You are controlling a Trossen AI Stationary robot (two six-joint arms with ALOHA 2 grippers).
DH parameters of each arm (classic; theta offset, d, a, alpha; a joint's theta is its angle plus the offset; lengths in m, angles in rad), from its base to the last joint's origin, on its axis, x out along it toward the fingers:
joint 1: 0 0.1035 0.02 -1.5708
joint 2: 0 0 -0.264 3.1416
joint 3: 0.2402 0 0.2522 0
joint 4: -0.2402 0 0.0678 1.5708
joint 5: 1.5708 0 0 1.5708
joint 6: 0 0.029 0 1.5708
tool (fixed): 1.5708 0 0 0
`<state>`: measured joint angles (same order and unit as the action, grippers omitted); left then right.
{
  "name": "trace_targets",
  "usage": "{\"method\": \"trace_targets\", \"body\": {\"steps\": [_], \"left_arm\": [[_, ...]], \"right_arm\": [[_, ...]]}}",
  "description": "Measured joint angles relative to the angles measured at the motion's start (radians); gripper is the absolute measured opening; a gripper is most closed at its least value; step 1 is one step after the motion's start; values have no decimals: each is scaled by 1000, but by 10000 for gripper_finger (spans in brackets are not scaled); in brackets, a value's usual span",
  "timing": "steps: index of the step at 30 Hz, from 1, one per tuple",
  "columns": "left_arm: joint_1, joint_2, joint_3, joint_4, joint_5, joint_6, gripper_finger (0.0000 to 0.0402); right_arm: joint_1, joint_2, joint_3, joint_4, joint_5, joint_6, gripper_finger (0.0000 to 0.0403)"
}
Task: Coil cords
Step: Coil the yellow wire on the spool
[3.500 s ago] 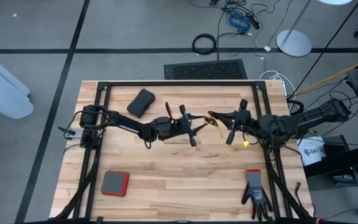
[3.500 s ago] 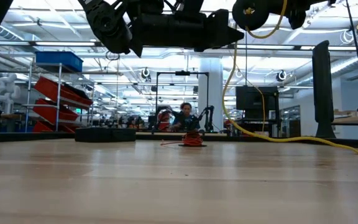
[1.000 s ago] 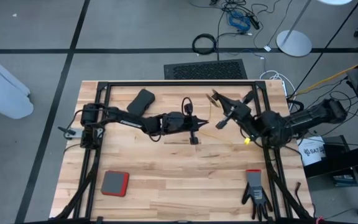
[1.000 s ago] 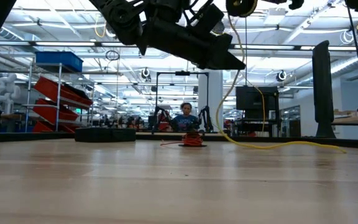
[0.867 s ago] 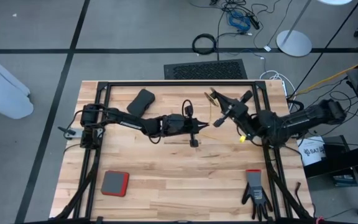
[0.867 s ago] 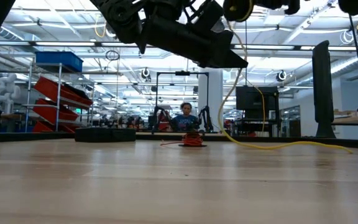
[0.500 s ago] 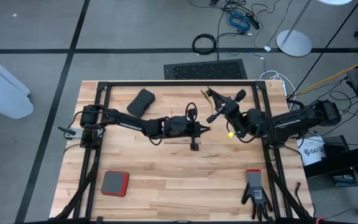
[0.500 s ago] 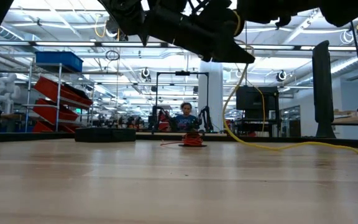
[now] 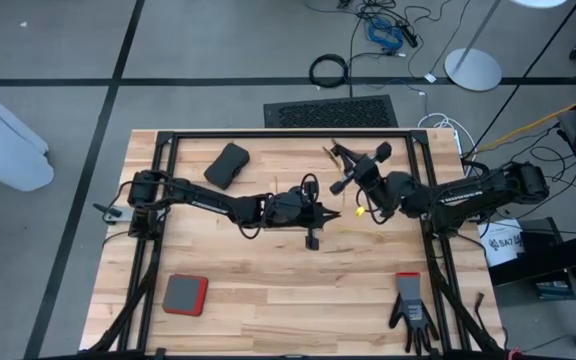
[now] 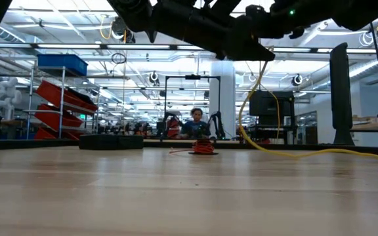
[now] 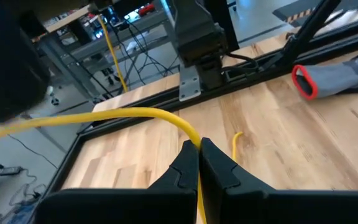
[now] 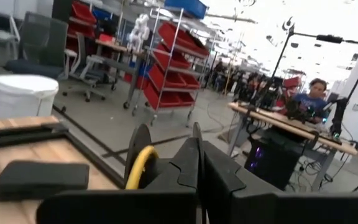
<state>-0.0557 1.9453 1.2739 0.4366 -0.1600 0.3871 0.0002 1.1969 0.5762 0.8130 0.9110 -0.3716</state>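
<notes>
On your left lie a red pad (image 9: pixel 184 294) and a dark pouch (image 9: pixel 227 164). At mid-table your left gripper (image 9: pixel 334 212) is clenched on the yellow cord (image 11: pixel 143 113). The right gripper (image 9: pixel 336 152) is clamped shut beside its reel (image 12: pixel 138 155) — a black glove (image 9: pixel 411 307) lies near the front right edge.

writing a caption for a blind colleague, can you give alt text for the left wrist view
The left gripper is shut on the yellow cord, which arcs away above the wooden table. Beyond lie a black frame rail and a grey glove with a red cuff.
</notes>
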Motion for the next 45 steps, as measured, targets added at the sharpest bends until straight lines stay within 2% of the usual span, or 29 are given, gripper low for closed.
{"method": "trace_targets", "body": {"steps": [8,13,21,30,36,45], "left_arm": [[0,0,13,-12,-1,40,0],[-3,0,13,-48,-47,72,0],[-4,-14,13,-136,-104,94,0],[-9,-106,13,-149,-130,128,0],[-15,-144,13,-146,-137,158,0],[-20,-165,13,-150,-261,230,0]], "right_arm": [[2,0,0,-135,-30,107,0],[25,-10,0,-249,-27,143,0],[58,-113,0,-451,-24,209,0],[60,-192,0,-702,-22,339,0],[61,-168,0,-769,-24,387,0],[95,-162,0,-830,-29,397,0]]}}
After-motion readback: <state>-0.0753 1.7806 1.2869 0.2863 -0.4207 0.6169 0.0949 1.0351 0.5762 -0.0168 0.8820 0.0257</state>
